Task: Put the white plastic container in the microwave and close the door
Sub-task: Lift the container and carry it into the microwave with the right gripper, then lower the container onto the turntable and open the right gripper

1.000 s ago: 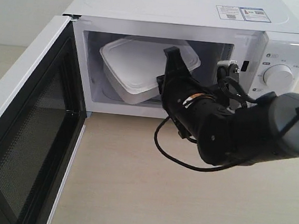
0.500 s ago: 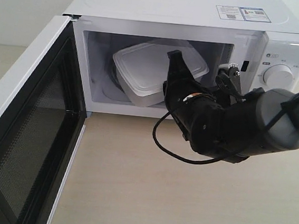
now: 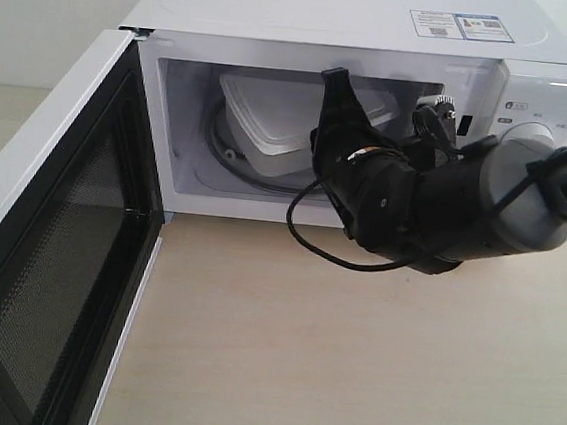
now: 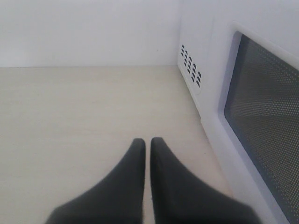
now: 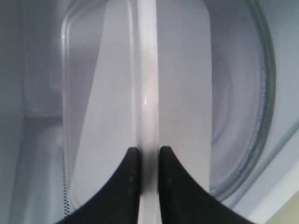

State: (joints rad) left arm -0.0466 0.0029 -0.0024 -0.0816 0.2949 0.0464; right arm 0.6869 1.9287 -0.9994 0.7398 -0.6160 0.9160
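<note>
over the last second the right gripper (image 5: 145,150) has carried the white container (image 3: 267,121) from the front left of the opening deeper in and to the right. it is now inside the microwave (image 3: 332,16), above the glass turntable (image 3: 230,163), seemingly tilted; whether it rests on the glass i cannot tell. the jaws pinch its rim. what's left, i judge, is to set it flat and let go. the door (image 3: 46,280) hangs wide open on the left, not yet closed. the left gripper (image 4: 145,142), fingers pressed together, hovers over the table (image 4: 70,107) just outside the door.
</note>
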